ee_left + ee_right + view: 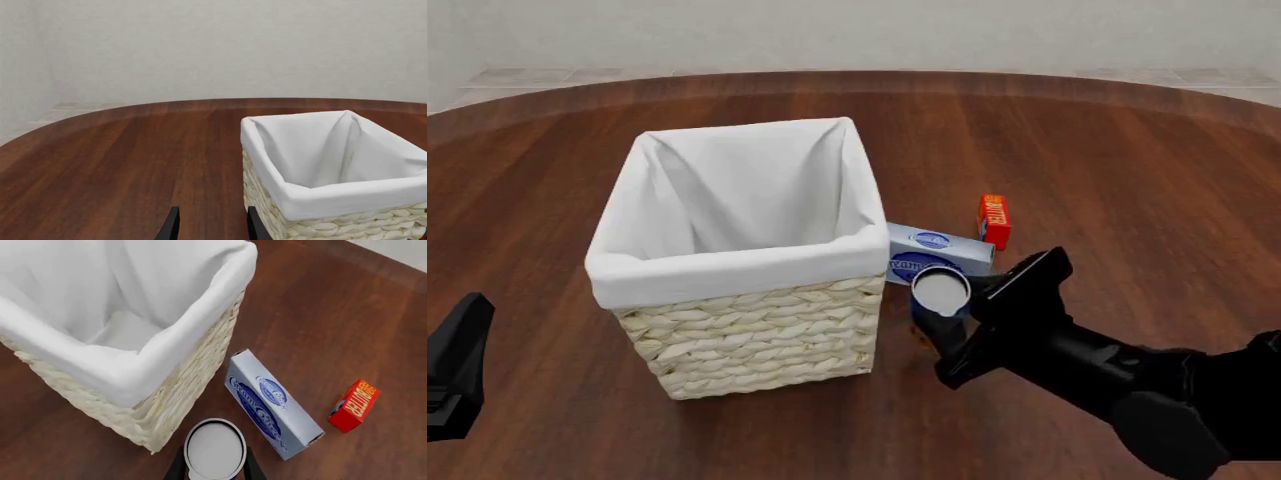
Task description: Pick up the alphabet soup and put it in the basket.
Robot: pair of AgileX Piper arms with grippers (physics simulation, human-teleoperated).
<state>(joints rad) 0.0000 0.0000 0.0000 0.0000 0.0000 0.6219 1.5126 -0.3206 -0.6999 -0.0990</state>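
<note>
The alphabet soup [215, 447] shows its pale lid between the two dark fingers of my right gripper [215, 469], which is shut on it. In the front view the can [940, 289] stands upright just off the right front corner of the basket [741, 270], held by the right gripper [956, 320]. I cannot tell whether the can touches the table. The basket [167, 365] is woven cream wicker with a white lining and nothing inside. My left gripper [210, 227] is open with nothing in it, low beside the basket [327, 200]; in the front view it [457, 362] sits at the near left.
A blue-white cream cheese box [941, 250] lies against the basket's right side, just behind the can. A small orange-red box [994, 220] stands farther right. The cream cheese box [270, 405] and the red box [353, 405] both lie on the dark wooden table [1121, 170].
</note>
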